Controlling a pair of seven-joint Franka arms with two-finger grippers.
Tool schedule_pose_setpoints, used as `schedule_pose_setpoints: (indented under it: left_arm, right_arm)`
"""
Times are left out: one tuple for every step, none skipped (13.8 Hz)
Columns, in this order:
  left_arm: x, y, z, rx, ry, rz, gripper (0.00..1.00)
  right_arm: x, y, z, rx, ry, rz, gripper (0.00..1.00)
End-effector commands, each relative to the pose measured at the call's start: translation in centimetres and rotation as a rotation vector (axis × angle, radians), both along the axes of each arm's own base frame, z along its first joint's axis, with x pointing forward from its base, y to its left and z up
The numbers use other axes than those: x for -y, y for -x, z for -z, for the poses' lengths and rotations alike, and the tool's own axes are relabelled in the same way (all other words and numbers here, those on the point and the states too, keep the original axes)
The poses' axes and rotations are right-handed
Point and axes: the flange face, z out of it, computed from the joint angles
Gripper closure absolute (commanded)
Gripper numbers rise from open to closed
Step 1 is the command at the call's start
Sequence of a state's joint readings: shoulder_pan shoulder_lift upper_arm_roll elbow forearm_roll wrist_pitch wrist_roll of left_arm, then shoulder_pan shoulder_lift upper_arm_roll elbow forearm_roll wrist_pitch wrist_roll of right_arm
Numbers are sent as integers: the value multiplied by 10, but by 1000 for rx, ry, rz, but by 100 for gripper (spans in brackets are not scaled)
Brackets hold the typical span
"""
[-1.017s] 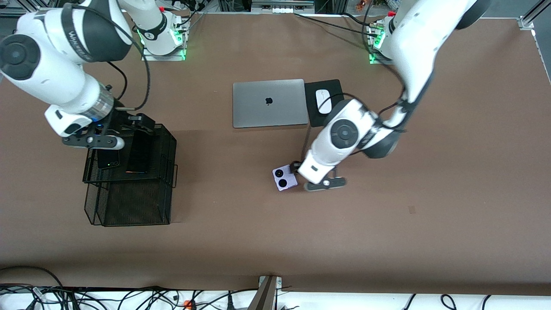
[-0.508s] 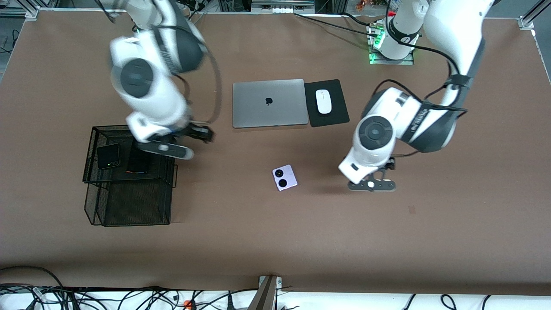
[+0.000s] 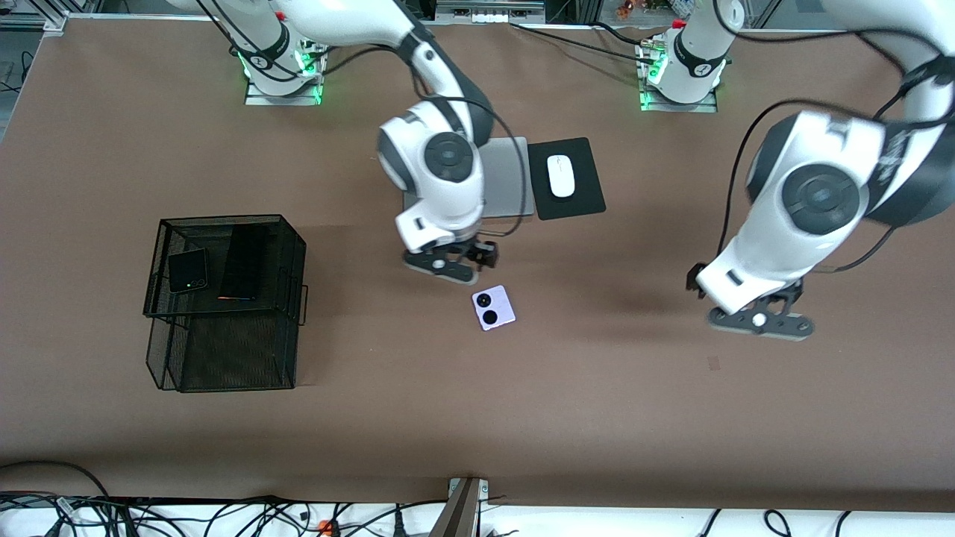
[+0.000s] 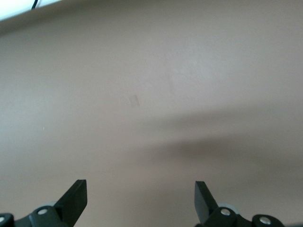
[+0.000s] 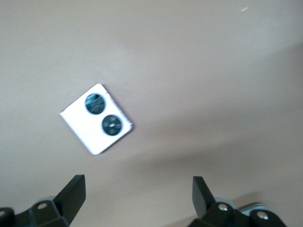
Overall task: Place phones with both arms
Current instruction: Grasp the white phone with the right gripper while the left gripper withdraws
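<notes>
front view: right pincer (image 3: 453, 270) spread beside lavender phone (image 3: 493, 308); left pincer (image 3: 759, 322) spread, empty.

The lavender-white phone (image 3: 493, 308) bears two black circles. The table (image 3: 671, 418) is plain brown. The mesh basket (image 3: 224, 358) is black, the laptop (image 3: 507, 179) grey.

Right gripper (image 3: 446, 270) newly beside lavender phone (image 3: 493, 308).

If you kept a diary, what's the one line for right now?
right gripper: open, by lavender phone | left gripper: open over bare table | two black phones in mesh basket
</notes>
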State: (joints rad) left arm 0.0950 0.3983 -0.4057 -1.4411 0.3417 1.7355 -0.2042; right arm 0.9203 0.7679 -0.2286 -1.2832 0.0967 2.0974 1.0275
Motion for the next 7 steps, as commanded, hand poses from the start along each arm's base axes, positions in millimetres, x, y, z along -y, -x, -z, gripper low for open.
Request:
schedule_pose_setpoints:
  left_arm:
    - [-17,29,-54,0,49,21,0]
    - [-41,37,-69,9,60,3,0]
    - [-60,48,-88,23,95,5,0]
    - [-80,53,-97,25,128,18,0]
    - [-102,60,-107,30,163,15,0]
    - [-117,71,-111,35,182,-2,0]
    - [-123,85,-116,37,185,-8,0]
  right_arm:
    - [-27,-3,15,36,-10,16,0]
    - [-32,-2,22,43,-9,6,0]
    - [-38,2,31,58,5,-14,0]
    - [-40,3,39,74,24,-33,0]
    - [-43,4,47,91,27,-48,0]
    - [-46,3,52,110,10,-57,0]
    - [-49,2,59,127,-7,-64,0]
